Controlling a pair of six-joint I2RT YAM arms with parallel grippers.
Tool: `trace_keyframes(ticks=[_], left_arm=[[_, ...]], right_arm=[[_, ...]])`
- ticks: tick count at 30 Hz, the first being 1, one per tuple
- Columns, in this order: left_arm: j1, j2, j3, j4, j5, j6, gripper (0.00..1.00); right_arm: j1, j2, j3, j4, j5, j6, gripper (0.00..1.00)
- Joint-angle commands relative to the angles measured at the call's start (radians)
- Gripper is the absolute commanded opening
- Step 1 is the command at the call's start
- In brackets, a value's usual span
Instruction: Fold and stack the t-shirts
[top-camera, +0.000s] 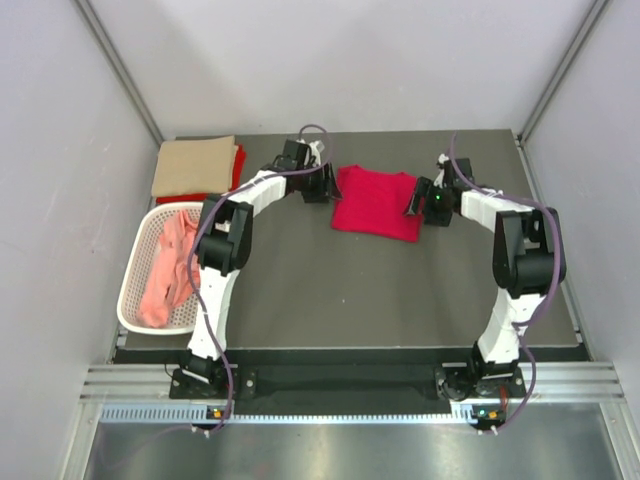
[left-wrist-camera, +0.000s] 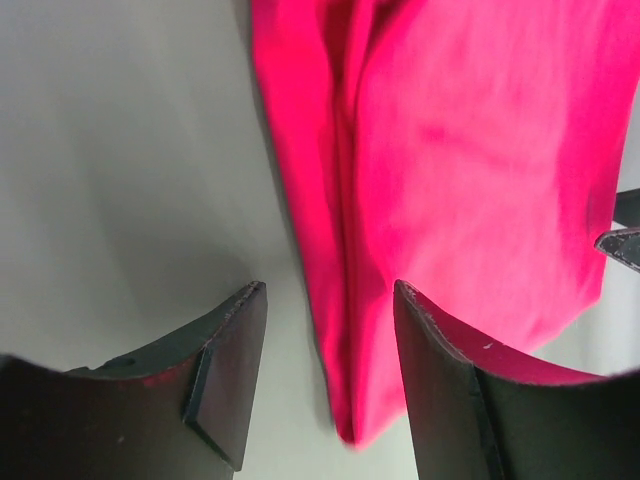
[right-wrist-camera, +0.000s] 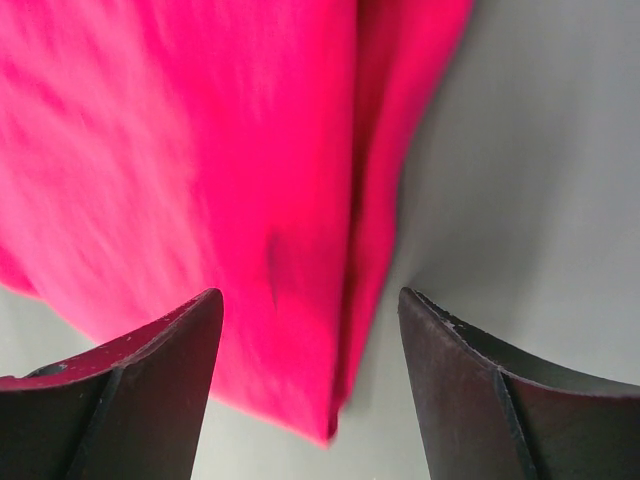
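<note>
Well, my left gripper and right gripper both gape, jaws straddling opposite edges of the folded crimson t-shirt; blur hides its weave. It lies soft and rumpled at the table's twelve o'clock.

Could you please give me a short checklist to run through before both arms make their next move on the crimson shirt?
1. Left gripper jaws open: ok.
2. Right gripper jaws open: ok.
3. An edge of the crimson shirt lies between each gripper's fingers: ok, shown in both wrist views.
4. Fingers low enough to pinch the cloth: cannot tell.
5. Stack ready to receive it: ok, the tan shirt lies folded at the far left corner, on top of a red shirt.
6. All shirts out of the basket: not ok, the salmon pink shirt lies crumpled in it.
</note>
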Motion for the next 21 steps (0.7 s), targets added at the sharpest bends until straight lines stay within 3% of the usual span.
trace_keyframes(ticks=[1,8,11,14,15,16,18,20,21], left_arm=[[-0.015,-0.064,-0.129,-0.072,-0.049,0.007,0.59],[-0.034,-0.083,-0.207,-0.077,0.002,-0.019,0.53],[-0.042,-0.103,-0.249,-0.077,-0.007,-0.025,0.47],[-0.045,-0.116,-0.287,-0.081,-0.003,-0.031,0.26],[-0.045,-0.12,-0.292,-0.086,-0.004,-0.034,0.1],[-0.045,-0.123,-0.295,-0.105,-0.001,-0.034,0.04],[-0.046,-0.136,-0.304,-0.133,-0.007,-0.037,0.0],[-0.048,-0.171,-0.356,-0.135,-0.02,-0.054,0.0],[-0.052,-0.188,-0.38,-0.13,-0.026,-0.059,0.0]], right_arm=[[0.023,-0.084,-0.11,-0.007,-0.014,0.008,0.72],[0.026,-0.115,-0.196,0.036,-0.069,0.014,0.69],[0.029,-0.126,-0.217,0.047,-0.071,0.011,0.62],[0.029,-0.141,-0.239,0.052,-0.071,0.008,0.44],[0.029,-0.143,-0.247,0.049,-0.073,0.006,0.34],[0.031,-0.146,-0.25,0.047,-0.073,0.006,0.28],[0.038,-0.158,-0.263,0.047,-0.074,0.006,0.11],[0.044,-0.175,-0.277,0.027,-0.071,-0.001,0.0],[0.051,-0.182,-0.283,0.021,-0.066,-0.007,0.0]])
